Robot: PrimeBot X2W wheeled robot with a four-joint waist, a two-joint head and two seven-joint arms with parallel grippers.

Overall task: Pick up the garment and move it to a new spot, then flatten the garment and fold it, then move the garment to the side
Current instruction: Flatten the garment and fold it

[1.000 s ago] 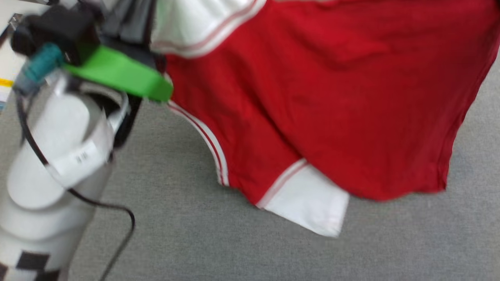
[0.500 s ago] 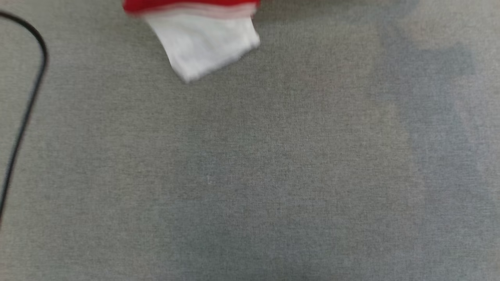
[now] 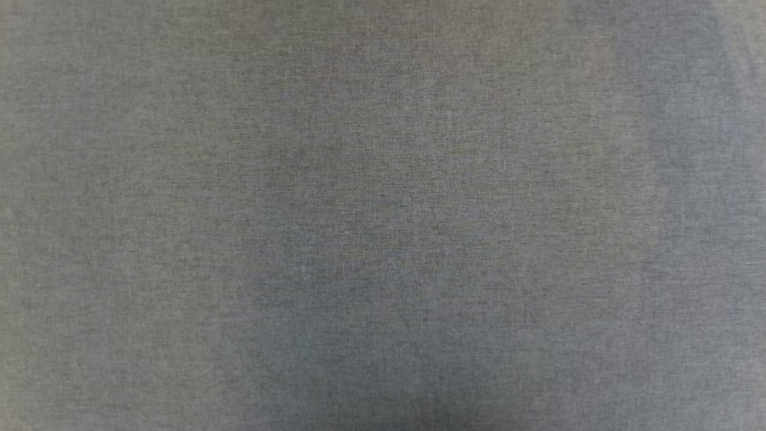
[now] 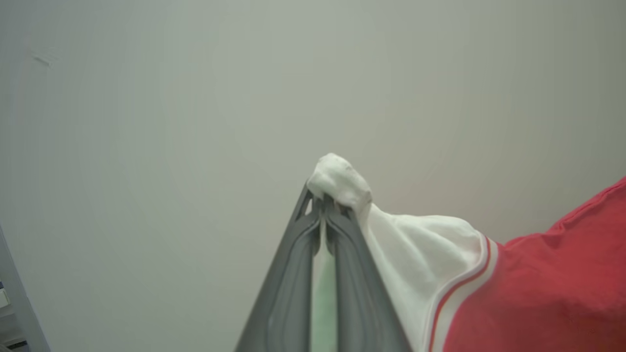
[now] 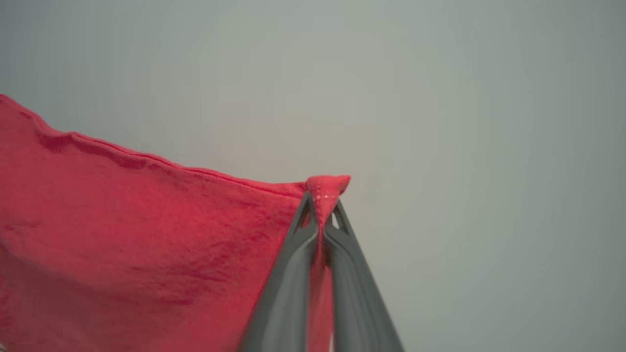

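In the left wrist view my left gripper [image 4: 324, 204] is shut on a bunched white sleeve tip of the garment [image 4: 538, 288]; the sleeve's red-white striped trim and red body spread away to the lower right. In the right wrist view my right gripper [image 5: 323, 203] is shut on a red hem corner of the garment [image 5: 122, 234], whose red cloth hangs stretched to the left. The lettering and number are hidden. Both grippers hold the cloth up against a pale plain background.
The head view looks down on plain grey carpet [image 3: 383, 215] with a faint darker shadow band at the right. A pale grey wall [image 4: 195, 122] lies behind both grippers in the wrist views.
The head camera has swung away: the garment, the left arm and the black cable slid up and out of the picture, leaving bare carpet.
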